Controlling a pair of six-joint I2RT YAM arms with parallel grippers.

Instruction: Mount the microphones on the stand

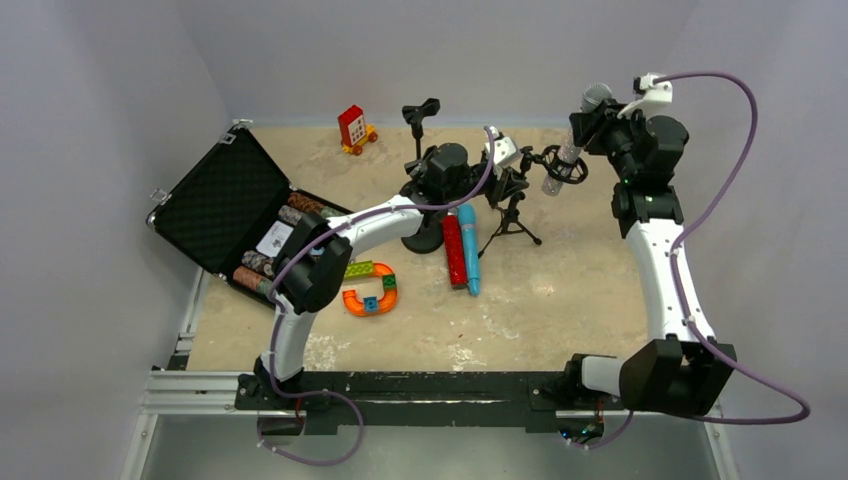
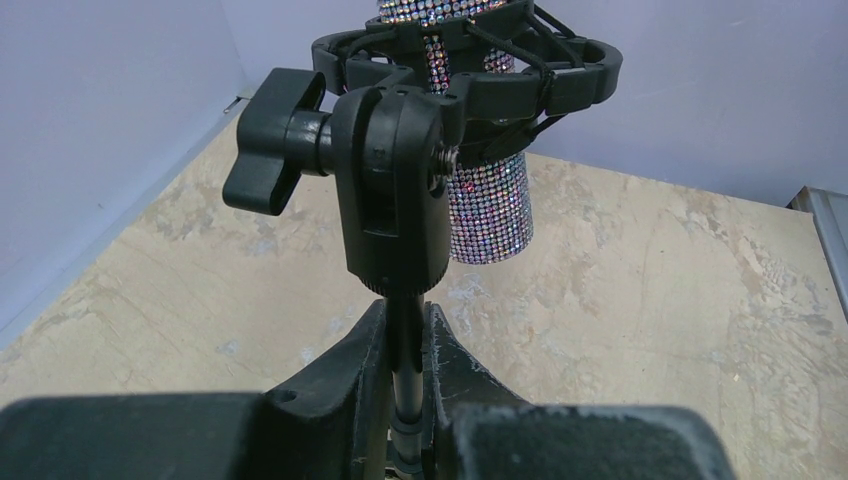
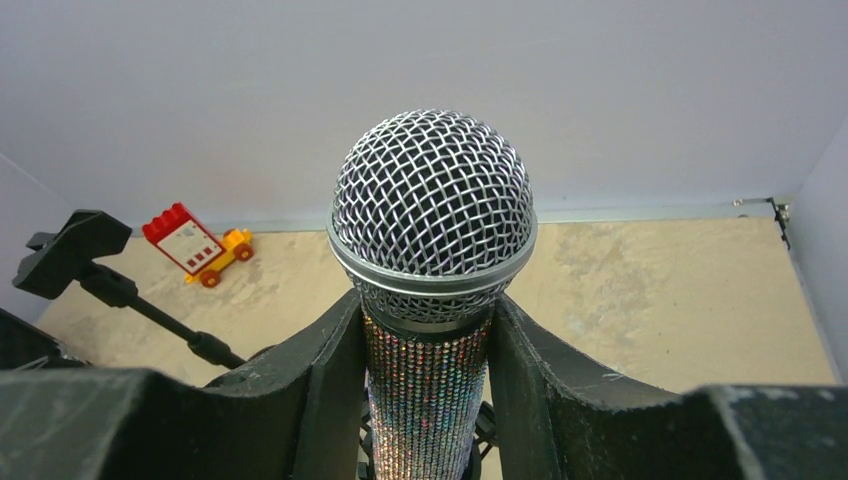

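The silver glitter microphone (image 1: 566, 150) stands upright, its lower body inside the black shock-mount ring (image 1: 566, 167) of the small tripod stand (image 1: 511, 218). My right gripper (image 1: 588, 122) is shut on its body just below the mesh head (image 3: 432, 200); in the right wrist view the gripper (image 3: 428, 335) squeezes the glitter body (image 3: 430, 400). My left gripper (image 2: 405, 322) is shut on the stand's thin pole (image 2: 404, 350), below the mount's swivel joint (image 2: 390, 190). The red glitter microphone (image 1: 454, 250) and the light-blue microphone (image 1: 468, 248) lie side by side on the table.
A second stand with a round base (image 1: 425, 238) and an empty clip (image 1: 421, 110) stands behind my left arm. An open black case (image 1: 225, 205) lies at the left. An orange toy track (image 1: 371, 297) and a red toy block car (image 1: 353, 128) are on the table.
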